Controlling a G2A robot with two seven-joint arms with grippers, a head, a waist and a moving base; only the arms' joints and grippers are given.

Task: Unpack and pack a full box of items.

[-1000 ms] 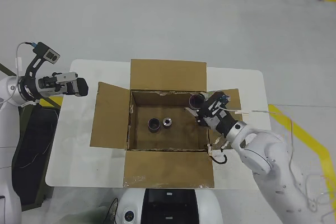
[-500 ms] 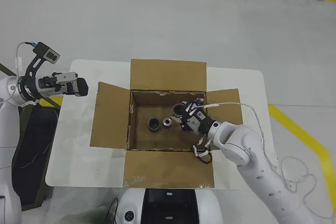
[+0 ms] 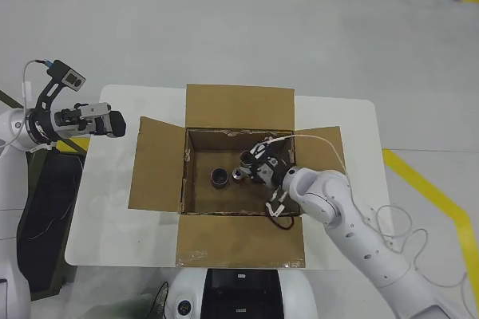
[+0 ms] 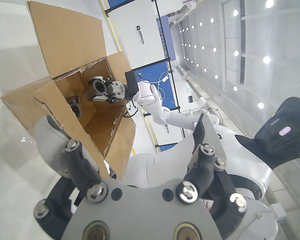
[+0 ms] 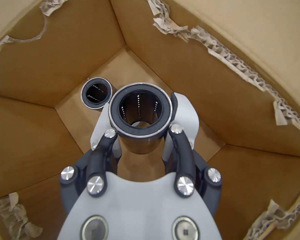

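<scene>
Right jaws are clamped hard. The right gripper (image 5: 140,123) has its fingers pressed on either side of a dark bearing (image 5: 140,111), which it holds upright with the open bore facing up. The jaws are parted only as far as the bearing's body, and the grip looks square and secure.

The load hangs inside the walls of the cardboard box (image 5: 215,81), and it appears to be clear of the floor. Just past the fingertips, a second bearing (image 5: 96,93) stands upright on the box floor. I can't tell whether the two touch. From above, a small silver sleeve (image 3: 238,175) sits just beside the jaws, between them and the second bearing.

The left gripper (image 4: 125,123) is well off to the side of the box, over the edge of the table (image 3: 104,207). Its jaws are spread wide with nothing between them and nothing touching them.

As for progress, two pieces rest in the box and one is in the grip. My read is that the job is mid-run, with this bearing on its way in. There is still work left: this bearing needs setting down, and the flaps stand open.
</scene>
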